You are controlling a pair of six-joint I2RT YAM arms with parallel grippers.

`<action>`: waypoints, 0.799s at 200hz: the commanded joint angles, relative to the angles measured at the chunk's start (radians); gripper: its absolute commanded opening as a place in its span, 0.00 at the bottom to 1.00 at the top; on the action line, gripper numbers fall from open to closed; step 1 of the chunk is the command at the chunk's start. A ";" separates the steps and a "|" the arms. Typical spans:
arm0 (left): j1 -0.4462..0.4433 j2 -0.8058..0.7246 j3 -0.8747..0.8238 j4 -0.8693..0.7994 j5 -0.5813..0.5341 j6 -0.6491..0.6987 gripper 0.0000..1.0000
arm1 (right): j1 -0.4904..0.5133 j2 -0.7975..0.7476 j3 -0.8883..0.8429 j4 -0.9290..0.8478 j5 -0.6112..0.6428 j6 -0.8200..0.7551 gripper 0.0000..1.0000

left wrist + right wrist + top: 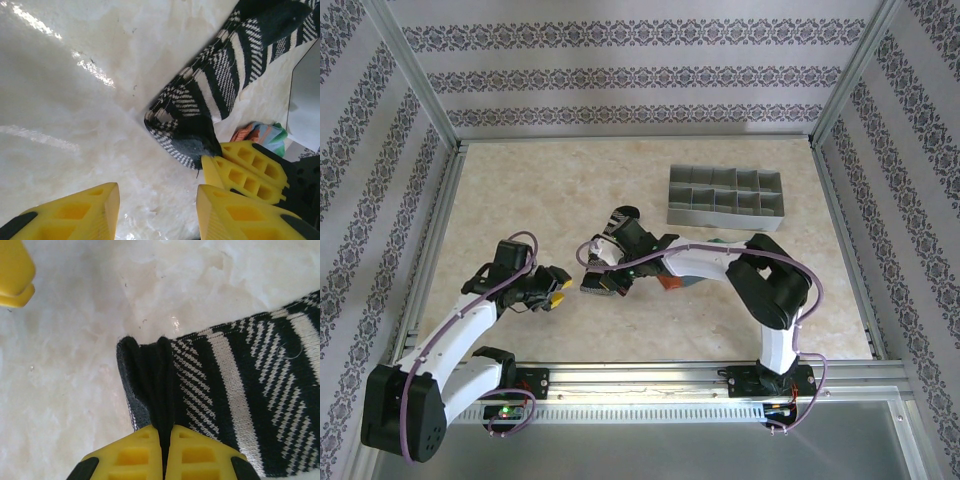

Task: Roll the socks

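The black sock with thin white stripes (618,232) lies stretched across the middle of the table. My right gripper (165,440) is shut on a pinched fold at its near end, also seen from above (604,284). In the left wrist view the same striped sock (220,80) runs to the upper right, with the right gripper's yellow fingers (247,167) clamped on its dark end. My left gripper (157,212) stands open over bare table just left of that end (555,291). A bit of the blue-teal sock with orange (262,134) peeks out beyond, mostly hidden under the right arm (672,283).
A grey compartment tray (725,195) stands at the back right of the marbled table (520,200). Patterned walls and a metal frame (440,200) close in three sides. A fingertip of the left gripper (14,275) shows close to the held sock end.
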State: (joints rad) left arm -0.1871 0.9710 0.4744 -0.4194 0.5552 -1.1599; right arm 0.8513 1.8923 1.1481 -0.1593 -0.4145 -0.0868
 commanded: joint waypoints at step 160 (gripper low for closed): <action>-0.154 0.378 -0.026 0.547 -0.087 -0.274 0.40 | -0.067 0.135 0.096 -0.105 -0.091 0.100 0.00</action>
State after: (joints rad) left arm -0.3222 1.3193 0.4194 0.0528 0.4919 -1.3979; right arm 0.7959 1.9926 1.2209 -0.2249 -0.4862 -0.0021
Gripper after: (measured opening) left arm 0.408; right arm 0.045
